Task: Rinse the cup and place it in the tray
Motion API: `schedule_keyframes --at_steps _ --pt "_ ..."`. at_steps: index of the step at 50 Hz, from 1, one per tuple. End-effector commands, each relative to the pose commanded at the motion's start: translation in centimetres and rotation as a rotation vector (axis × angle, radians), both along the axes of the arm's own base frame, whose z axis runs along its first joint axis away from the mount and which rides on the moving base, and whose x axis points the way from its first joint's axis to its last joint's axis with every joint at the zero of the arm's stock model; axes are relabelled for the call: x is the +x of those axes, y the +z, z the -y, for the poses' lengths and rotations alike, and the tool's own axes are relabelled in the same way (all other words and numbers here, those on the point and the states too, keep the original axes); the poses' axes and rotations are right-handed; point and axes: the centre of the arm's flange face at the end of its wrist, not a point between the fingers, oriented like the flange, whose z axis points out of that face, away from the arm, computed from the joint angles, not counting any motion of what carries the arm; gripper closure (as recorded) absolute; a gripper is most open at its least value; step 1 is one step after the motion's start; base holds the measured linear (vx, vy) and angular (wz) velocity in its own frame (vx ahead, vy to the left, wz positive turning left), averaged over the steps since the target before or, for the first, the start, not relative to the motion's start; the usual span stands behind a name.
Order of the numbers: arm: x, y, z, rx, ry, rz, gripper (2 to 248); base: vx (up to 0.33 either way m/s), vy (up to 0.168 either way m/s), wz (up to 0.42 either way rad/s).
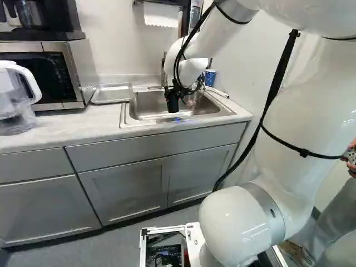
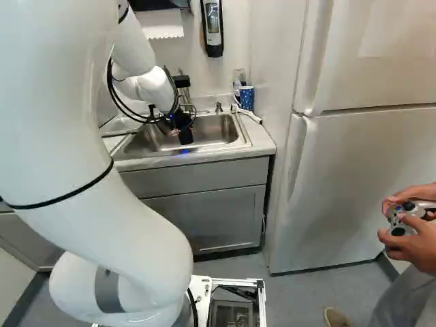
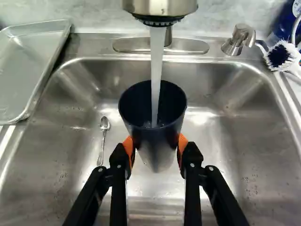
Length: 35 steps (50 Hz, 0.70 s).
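Taking twelve o'clock as straight ahead of your tool (image 2: 181,128), you have the dark cup (image 3: 157,141) gripped between its two fingers. The orange pads (image 3: 182,142) press against opposite sides of the cup's wall. The cup is in the sink (image 3: 225,141) area, its mouth up, right under the faucet (image 3: 160,6) at your twelve. A stream of water (image 3: 157,52) falls straight into it. You can't tell from here whether the cup's base touches the sink's floor.

Your metal tray (image 3: 30,61) lies at ten o'clock from the tool, by the sink's edge; in the left base view you see it on the worktop (image 1: 72,127), between the sink and the microwave (image 1: 55,72). A clear pitcher (image 1: 15,105) with a white handle stands in front of the microwave.

At nine o'clock, just beside the cup, you have a spoon (image 3: 102,136) lying in the sink. The metal dispenser (image 3: 237,40) is at one o'clock on the sink's rim, and the white-bristled brush (image 3: 281,55) is at two, near the rim's corner. Beyond the brush you'll see a blue patterned cup (image 2: 246,97) standing by the wall.
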Motion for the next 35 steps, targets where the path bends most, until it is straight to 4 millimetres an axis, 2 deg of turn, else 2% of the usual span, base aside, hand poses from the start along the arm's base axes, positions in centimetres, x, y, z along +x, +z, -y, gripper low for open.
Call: schedule_keyframes --at_steps 35 --pt "0.00 0.00 0.00 0.000 0.000 0.000 139 0.000 0.000 0.000"
